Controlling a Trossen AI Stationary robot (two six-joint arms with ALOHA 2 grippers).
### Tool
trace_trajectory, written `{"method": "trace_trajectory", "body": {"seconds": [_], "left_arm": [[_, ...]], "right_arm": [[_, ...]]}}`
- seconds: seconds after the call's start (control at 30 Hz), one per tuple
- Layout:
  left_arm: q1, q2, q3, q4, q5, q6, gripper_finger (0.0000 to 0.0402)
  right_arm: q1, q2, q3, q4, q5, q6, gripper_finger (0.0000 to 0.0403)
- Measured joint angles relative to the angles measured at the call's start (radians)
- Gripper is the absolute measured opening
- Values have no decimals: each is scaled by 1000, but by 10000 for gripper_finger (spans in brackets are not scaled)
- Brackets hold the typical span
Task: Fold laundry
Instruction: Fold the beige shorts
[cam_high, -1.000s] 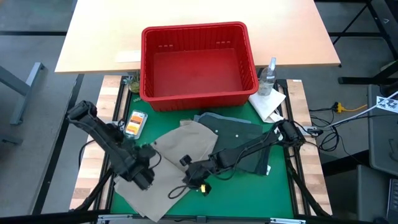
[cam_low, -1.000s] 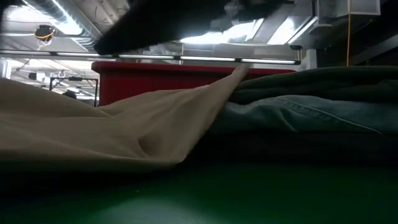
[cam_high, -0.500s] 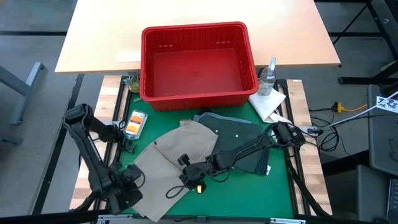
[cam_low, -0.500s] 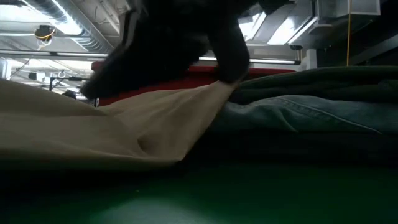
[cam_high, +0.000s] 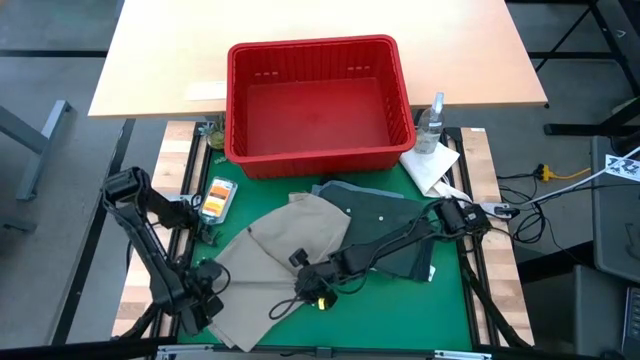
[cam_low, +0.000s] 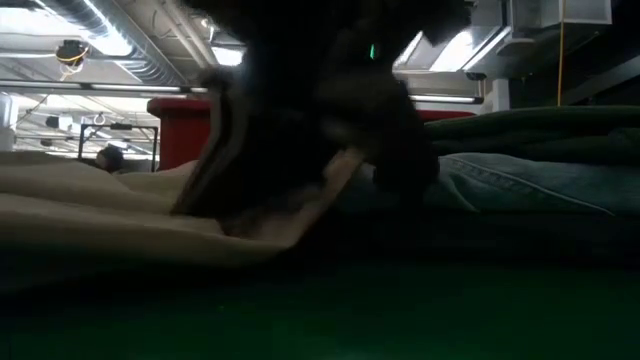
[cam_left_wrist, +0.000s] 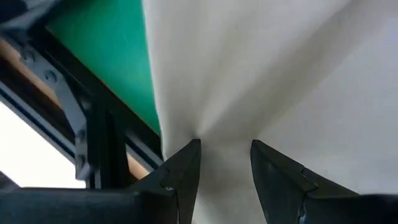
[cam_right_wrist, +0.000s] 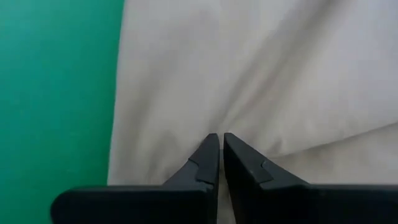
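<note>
Beige khaki piece (cam_high: 270, 270): spread over the green mat's (cam_high: 400, 310) near-left part, its far end touching the dark olive green piece (cam_high: 385, 215). Right gripper (cam_high: 312, 287): fingers pressed together on a fold at the cloth's near-right edge. Left gripper (cam_high: 200, 300): at the near-left corner, fingers apart with cloth gathered between them; grip not certain. Before you fold, close the left fully, then lift both ends level so the fabric stays taut and lands square.
</note>
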Motion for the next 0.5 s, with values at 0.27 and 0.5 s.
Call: {"method": "trace_trajectory", "body": {"seconds": [0.27,0.5], "left_arm": [[0,-1,92,1,-56,4,137],[14,-2,172,18,-197,84,137]], "right_arm": [[9,-161,1,-82,0,-2,26],[8,-325,1,-237,9,8,26]]}}
